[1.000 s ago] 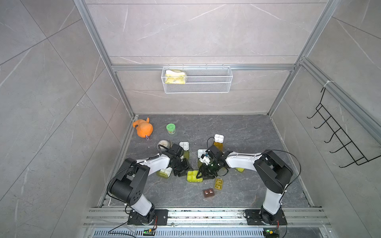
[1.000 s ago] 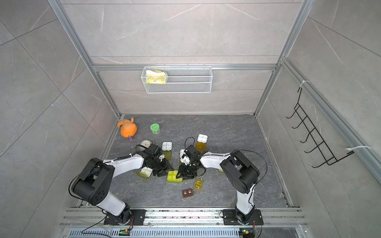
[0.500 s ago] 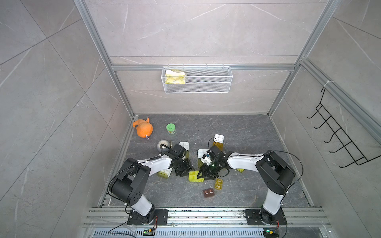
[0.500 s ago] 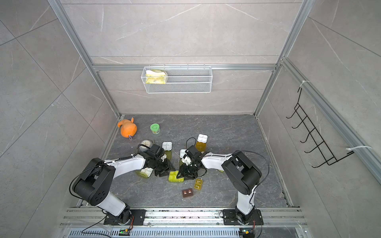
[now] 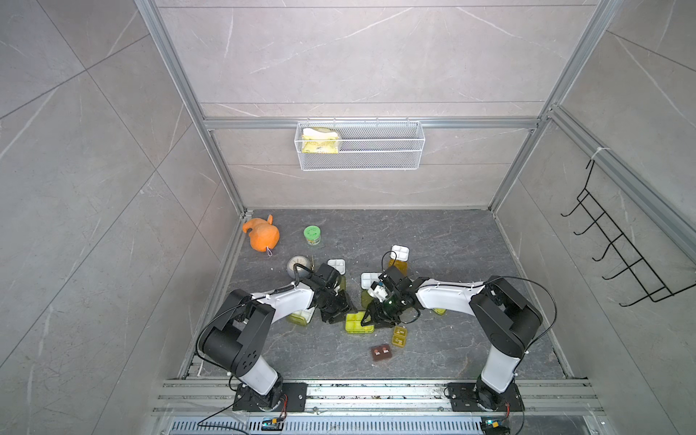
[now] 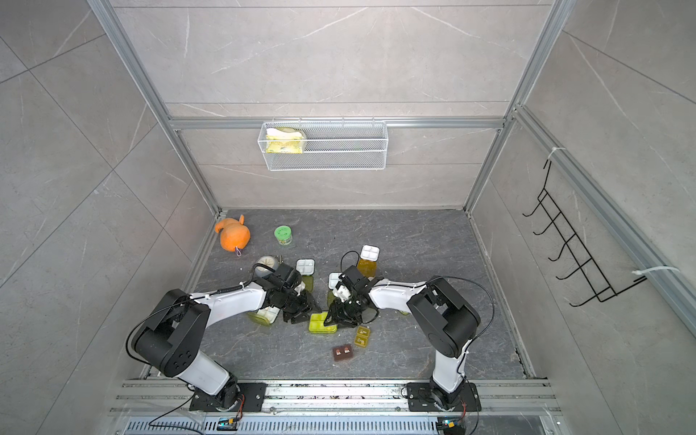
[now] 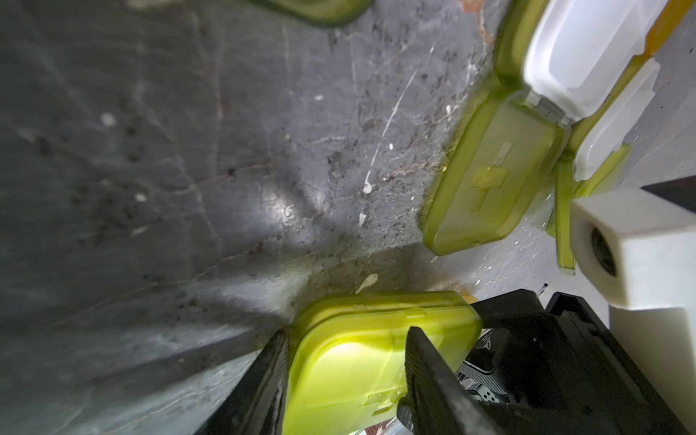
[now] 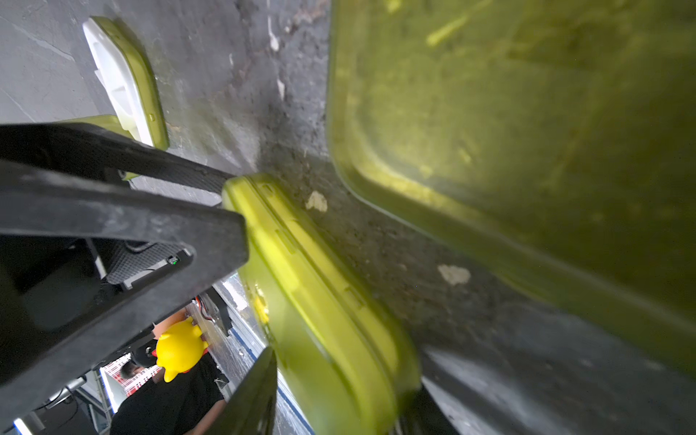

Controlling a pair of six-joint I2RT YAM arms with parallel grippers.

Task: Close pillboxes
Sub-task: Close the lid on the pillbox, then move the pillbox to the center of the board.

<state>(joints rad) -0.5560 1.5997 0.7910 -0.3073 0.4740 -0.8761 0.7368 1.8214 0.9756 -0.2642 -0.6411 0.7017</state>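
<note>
A closed yellow-green pillbox (image 5: 357, 324) (image 6: 322, 324) lies on the dark floor between my two arms. My left gripper (image 5: 336, 317) (image 7: 346, 331) holds its left end: one finger sits at the end wall and the other lies over the lid (image 7: 357, 361). My right gripper (image 5: 371, 321) (image 8: 339, 376) is shut on its right end, where the box (image 8: 320, 301) looks blurred. Open pillboxes with white trays lie behind (image 5: 337, 265) (image 5: 368, 280). One has an orange lid (image 5: 398, 268). Another (image 5: 301, 318) sits under my left arm. A tiny amber one (image 5: 399, 336) and a brown one (image 5: 381, 351) lie in front.
An orange plush toy (image 5: 261, 235), a green-lidded jar (image 5: 312, 235) and a small grey clock (image 5: 297, 263) stand at the back left. A wire basket (image 5: 359, 145) hangs on the back wall and black hooks (image 5: 617, 256) on the right wall. An open lid (image 8: 527, 132) lies close beside my right gripper.
Both grippers stay on the yellow-green pillbox. The box and the arms have crept slightly to the right.
</note>
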